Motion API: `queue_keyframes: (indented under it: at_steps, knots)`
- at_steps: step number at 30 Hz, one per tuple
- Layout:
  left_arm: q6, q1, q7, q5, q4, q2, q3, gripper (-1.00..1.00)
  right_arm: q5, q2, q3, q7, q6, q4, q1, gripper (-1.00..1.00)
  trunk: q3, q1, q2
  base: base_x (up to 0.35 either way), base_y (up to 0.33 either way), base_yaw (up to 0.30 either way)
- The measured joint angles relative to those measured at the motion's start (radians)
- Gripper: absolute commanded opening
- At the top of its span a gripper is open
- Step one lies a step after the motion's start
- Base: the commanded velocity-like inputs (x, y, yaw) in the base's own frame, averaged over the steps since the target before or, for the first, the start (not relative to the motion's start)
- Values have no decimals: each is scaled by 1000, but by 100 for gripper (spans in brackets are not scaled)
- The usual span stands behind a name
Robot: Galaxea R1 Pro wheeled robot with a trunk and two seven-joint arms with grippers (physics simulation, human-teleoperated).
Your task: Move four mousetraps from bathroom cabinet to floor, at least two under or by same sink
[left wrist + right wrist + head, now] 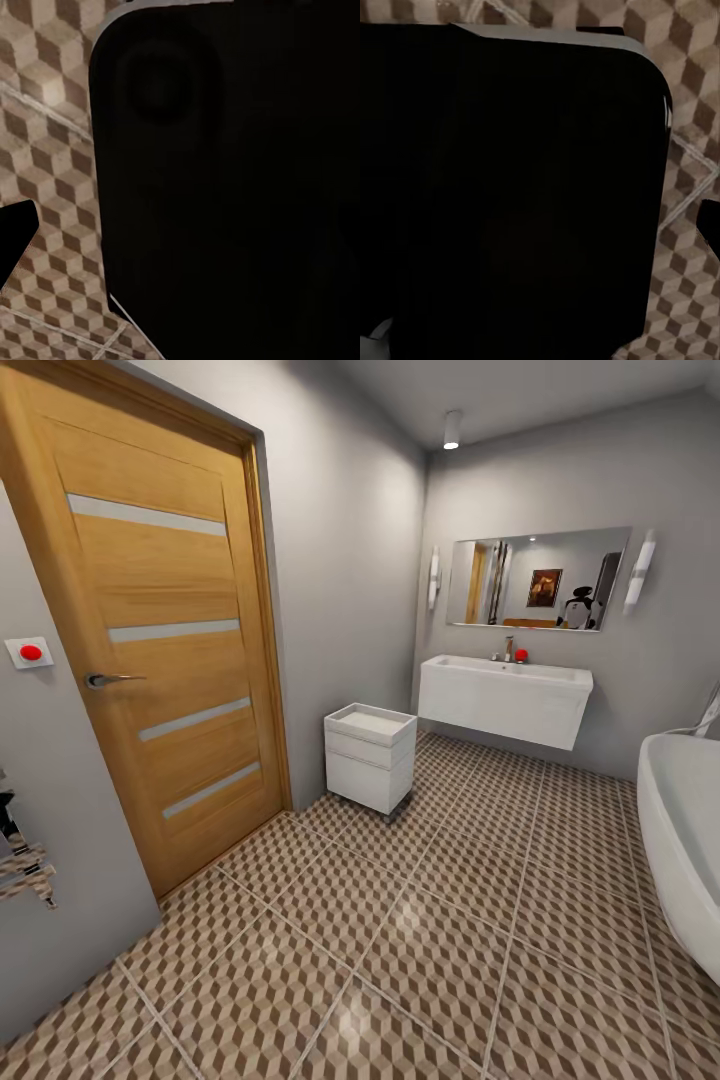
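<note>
Robot need not turn to search the cabinet, as here are the drawer unit, sink (505,700) and bathroom floor (420,940); the grippers' opening I cannot tell

Open bathroom floor (420,940) ahead; obstacles: drawer unit (369,756) and sink (505,698) beyond, bathtub (685,840) right, door (160,630) left

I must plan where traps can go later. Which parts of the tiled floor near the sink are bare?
The bathroom floor is bare under the sink, and between the wooden door and the bathtub. Tighter: the gap beside the small white drawer unit.
</note>
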Motion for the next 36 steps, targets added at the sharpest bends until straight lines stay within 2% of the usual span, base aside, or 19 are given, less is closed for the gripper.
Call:
queue_keyframes:
  at_steps: [9, 14, 23, 28, 30, 31, 32, 33, 34, 35, 36]
  knots:
    - [11, -1, 8, 0, -51, 19, 2, 100, 2, -2, -1, -4, -11, -51, -1, 100, 0, 0, 0, 0, 0, 0]
    - [36, -15, 20, -1, -79, 40, 4, 100, 5, -16, -2, -29, 6, -79, -12, 100, 0, 0, 0, 0, 0, 0]
    - [84, -67, 70, -2, -129, 44, 4, 100, 4, -48, -2, -81, 51, -128, -64, 100, 0, 0, 0, 0, 0, 0]
    - [112, -96, 91, 0, -157, 45, 2, 100, 2, -49, 5, -108, 77, -156, -93, 100, 0, 0, 0, 0, 0, 0]
    - [123, -107, 90, 0, -168, 46, 0, 100, 2, -48, 13, -97, 88, -167, -104, 100, 0, 0, 0, 0, 0, 0]
    - [383, -102, 90, 0, -362, 47, 1, 100, 1, -48, 16, -28, 166, -306, -114, 100, 0, 0, 0, 0, 0, 0]
    - [363, -153, 91, 0, -596, 47, 1, 100, 1, -47, 18, -6, 149, -491, -192, 100, 0, 0, 0, 0, 0, 0]
    - [326, -253, 90, 0, -845, 47, 2, 100, 2, -47, 20, 16, 131, -699, -337, 100, 1, 0, 0, 0, 0, 0]
    - [289, -320, 90, -1, -980, 47, 2, 100, 2, -46, 21, 38, 117, -881, -444, 100, 1, 0, 0, 0, 0, 0]
    - [225, -346, 91, -1, -962, 46, 3, 100, 2, -46, 22, 77, 96, -873, -522, 100, 1, 0, 0, 0, 0, 0]
    - [198, -301, 91, -1, -879, 47, 3, 100, 2, -47, 22, 94, 87, -867, -498, 100, 1, 0, 0, 0, 0, 0]
